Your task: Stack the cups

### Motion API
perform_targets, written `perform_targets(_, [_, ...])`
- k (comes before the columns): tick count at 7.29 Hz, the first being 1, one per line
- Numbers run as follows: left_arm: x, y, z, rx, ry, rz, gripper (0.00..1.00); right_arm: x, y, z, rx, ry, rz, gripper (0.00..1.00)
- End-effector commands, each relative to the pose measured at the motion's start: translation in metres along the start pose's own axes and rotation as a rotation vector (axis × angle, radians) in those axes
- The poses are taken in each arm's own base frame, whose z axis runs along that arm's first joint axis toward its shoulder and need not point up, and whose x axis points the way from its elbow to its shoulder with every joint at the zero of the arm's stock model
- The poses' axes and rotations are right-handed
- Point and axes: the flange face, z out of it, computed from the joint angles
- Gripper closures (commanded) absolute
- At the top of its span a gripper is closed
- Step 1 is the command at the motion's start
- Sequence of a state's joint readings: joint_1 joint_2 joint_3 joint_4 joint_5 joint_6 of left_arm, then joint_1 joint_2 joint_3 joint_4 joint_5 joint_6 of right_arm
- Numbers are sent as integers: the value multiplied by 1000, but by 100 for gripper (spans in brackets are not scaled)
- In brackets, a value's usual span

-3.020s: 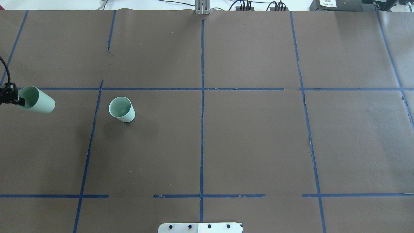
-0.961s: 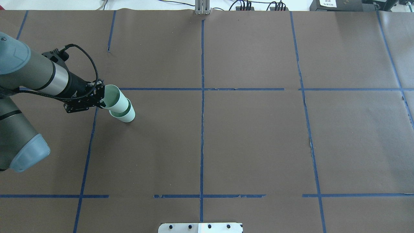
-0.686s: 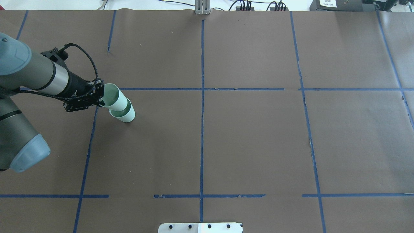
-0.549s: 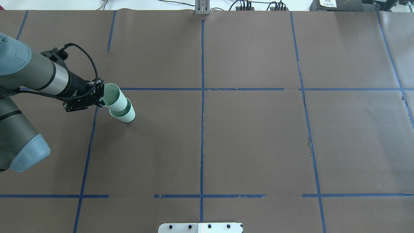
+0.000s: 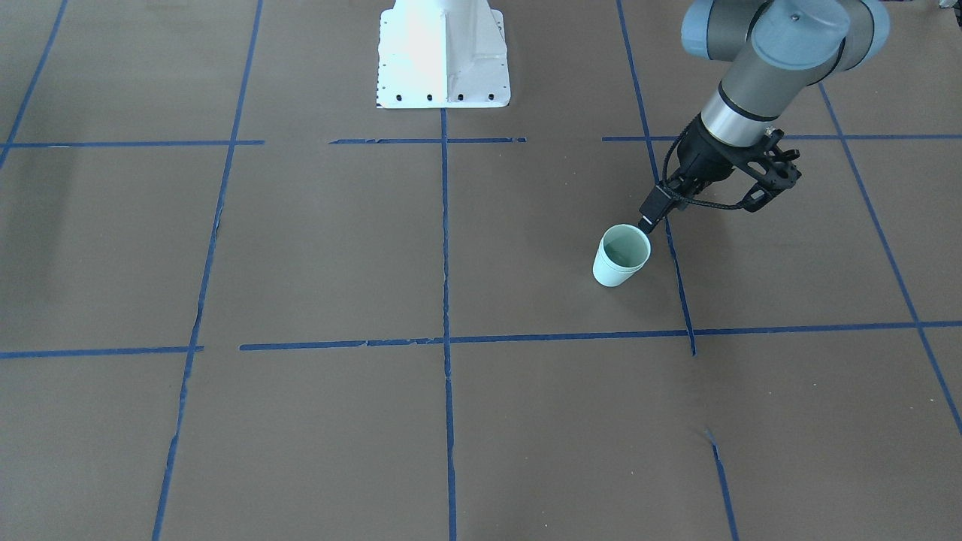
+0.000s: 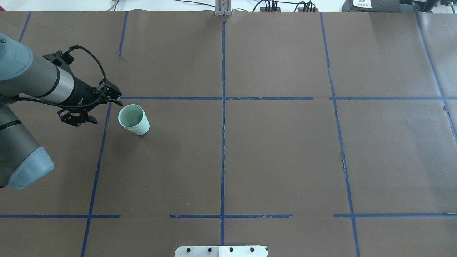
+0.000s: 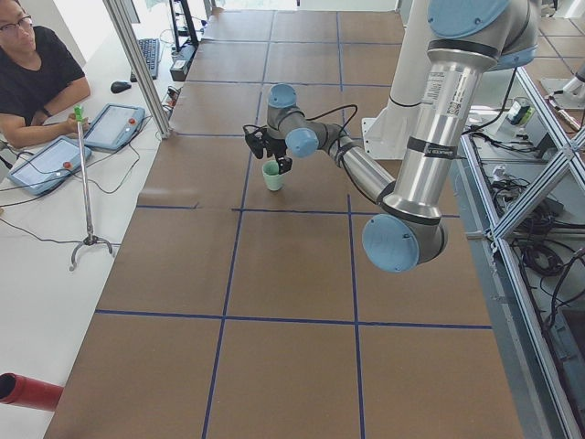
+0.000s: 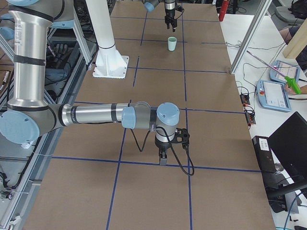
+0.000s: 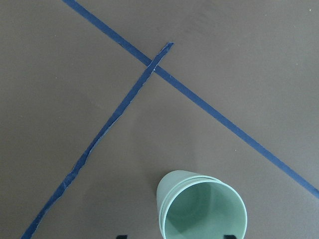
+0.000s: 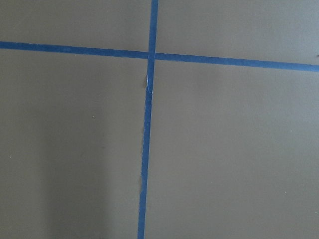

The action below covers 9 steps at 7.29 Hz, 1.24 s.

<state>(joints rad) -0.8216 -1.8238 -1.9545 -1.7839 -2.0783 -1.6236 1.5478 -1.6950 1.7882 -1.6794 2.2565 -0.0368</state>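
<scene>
The two pale mint-green cups [image 6: 135, 121] stand nested as one upright stack on the brown table, left of centre. The stack also shows in the front view [image 5: 621, 259] and the left wrist view [image 9: 204, 209], where two rims lie one inside the other. My left gripper [image 6: 107, 112] is open and empty, just left of the stack and clear of it. My right gripper [image 8: 163, 158] shows only in the right side view, well above the table far from the cups. It is open.
The robot's white base plate [image 5: 442, 52] sits at the table's near-robot edge. Blue tape lines [image 6: 223, 107] cross the brown paper. An operator [image 7: 37, 73] with tablets sits beyond the far edge, next to a thin stand [image 7: 87, 192].
My left gripper brought the second cup over and into the standing cup, then opened and drew back left. The cup has dropped fully into the lower one.
</scene>
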Motion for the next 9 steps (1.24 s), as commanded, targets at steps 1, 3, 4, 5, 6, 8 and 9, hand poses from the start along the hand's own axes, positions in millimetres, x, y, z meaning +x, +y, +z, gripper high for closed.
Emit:
perform_targets(1, [-35,-44,-31,62,-6,177,0,0,0,0,0,0,0,0])
perform_targets(3, [-135,-97,-47,34,-94,414,0,0,0,0,0,2,0,0])
perform_targets(4, [-195,-128,-70,3,-102,524,0,0,0,0,0,2,0,0])
perform_targets(5, [-260,-159,-91,17,-137,579,0,1,0,0,-1,1,1,0])
perform_targets(6, [-324,-186,-109,35,-176,640,0,1,0,0,-1,1,1,0])
perform_targets(8, [-439,-240,-135,53,-230,618,0,1,0,0,-1,1,1,0])
perform_targets(9, [-450,-249,-135,50,-230,603,0,0,0,0,-1,0,1,0])
